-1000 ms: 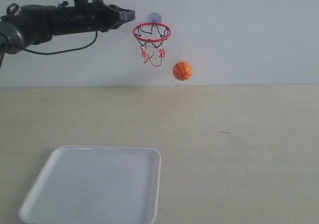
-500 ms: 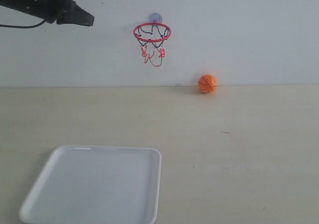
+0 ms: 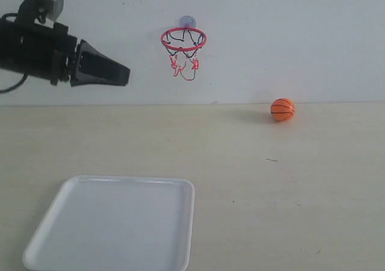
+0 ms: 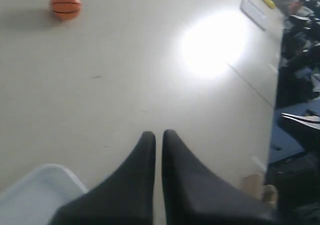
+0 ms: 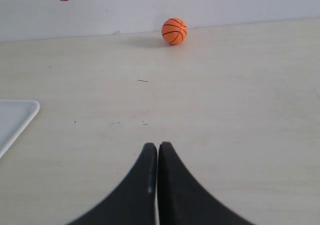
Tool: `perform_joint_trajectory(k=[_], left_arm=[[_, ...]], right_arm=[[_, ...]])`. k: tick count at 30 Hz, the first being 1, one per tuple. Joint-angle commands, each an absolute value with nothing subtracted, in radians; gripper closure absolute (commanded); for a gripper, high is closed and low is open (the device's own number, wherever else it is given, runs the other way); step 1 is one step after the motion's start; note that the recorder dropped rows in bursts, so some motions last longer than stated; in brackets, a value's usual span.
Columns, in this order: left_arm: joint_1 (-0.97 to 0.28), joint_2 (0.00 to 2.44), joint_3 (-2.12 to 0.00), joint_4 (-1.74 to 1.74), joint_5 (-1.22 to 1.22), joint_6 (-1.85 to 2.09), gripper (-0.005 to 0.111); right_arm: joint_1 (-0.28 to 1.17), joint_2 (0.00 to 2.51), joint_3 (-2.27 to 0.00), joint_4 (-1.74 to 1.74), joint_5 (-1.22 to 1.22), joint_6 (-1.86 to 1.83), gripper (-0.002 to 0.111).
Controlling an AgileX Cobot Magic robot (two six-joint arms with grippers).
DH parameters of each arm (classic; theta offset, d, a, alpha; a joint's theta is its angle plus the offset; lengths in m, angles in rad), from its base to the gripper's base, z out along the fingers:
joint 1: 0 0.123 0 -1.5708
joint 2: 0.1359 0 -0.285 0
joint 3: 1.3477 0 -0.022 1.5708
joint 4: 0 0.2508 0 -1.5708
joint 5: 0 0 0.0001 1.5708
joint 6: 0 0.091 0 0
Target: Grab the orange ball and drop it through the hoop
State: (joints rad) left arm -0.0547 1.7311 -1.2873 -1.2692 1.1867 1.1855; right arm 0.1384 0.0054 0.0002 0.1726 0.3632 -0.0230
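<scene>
The orange ball [image 3: 282,109] lies on the table by the back wall, right of the hoop; it also shows as the ball [image 4: 65,4] and the ball [image 5: 174,31] in the wrist views. The hoop [image 3: 183,40], red ring with dark-and-red net, hangs on the wall by its suction cup [image 3: 187,21]. My left gripper [image 3: 123,76] hangs in the air left of and slightly below the hoop, shut and holding nothing [image 4: 158,134]. My right gripper [image 5: 157,145] is shut over the bare table, well short of the ball; the exterior view does not show it.
A white tray [image 3: 114,223] lies at the front left of the table; its corner [image 5: 20,112] shows in the right wrist view. The wall stands right behind the ball. Clutter [image 4: 300,60] sits beyond the table's far edge in the left wrist view.
The ball has fallen from below the hoop, landed and rolled right along the wall. My left arm pulled back left from the hoop.
</scene>
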Motion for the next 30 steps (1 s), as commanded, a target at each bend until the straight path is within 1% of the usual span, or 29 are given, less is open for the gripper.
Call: perform_joint_trajectory(k=[1,2,4,7,13,16,19,24,27,30], left_arm=[[-0.229,1.429,-0.799,-1.461,0.946,1.389,0.103],[-0.264,1.348,-0.687,-1.461,0.938,1.399,0.103],[-0.273,1.244,-0.557,-1.457,1.01,1.399,0.103],[-0.273,1.112,-0.477,-1.389,0.988,1.401,0.103],[-0.273,1.025,-0.465,-1.39,0.982,1.399,0.103],[-0.273,0.931,-0.465,-1.403,0.958,1.399,0.103],[-0.261,0.758,-0.456,-1.473,0.87,1.382,0.103],[-0.162,0.343,-0.436,-1.497,0.765,1.292,0.103],[-0.144,0.137,-0.436,-1.491,0.666,1.242,0.103],[-0.144,0.0,-0.436,-1.491,0.534,1.163,0.103]], right_arm=[[0.139,0.0,0.0,0.172,0.357,-0.025,0.109],[0.139,0.0,0.0,0.172,0.357,-0.025,0.109],[0.139,0.0,0.0,0.172,0.357,-0.025,0.109],[0.139,0.0,0.0,0.172,0.357,-0.025,0.109],[0.139,0.0,0.0,0.172,0.357,-0.025,0.109],[0.139,0.0,0.0,0.172,0.357,-0.025,0.109],[0.139,0.0,0.0,0.172,0.357,-0.025,0.109],[0.139,0.0,0.0,0.172,0.357,-0.025,0.109],[0.139,0.0,0.0,0.172,0.357,-0.025,0.109],[0.139,0.0,0.0,0.172,0.357,-0.025,0.109]])
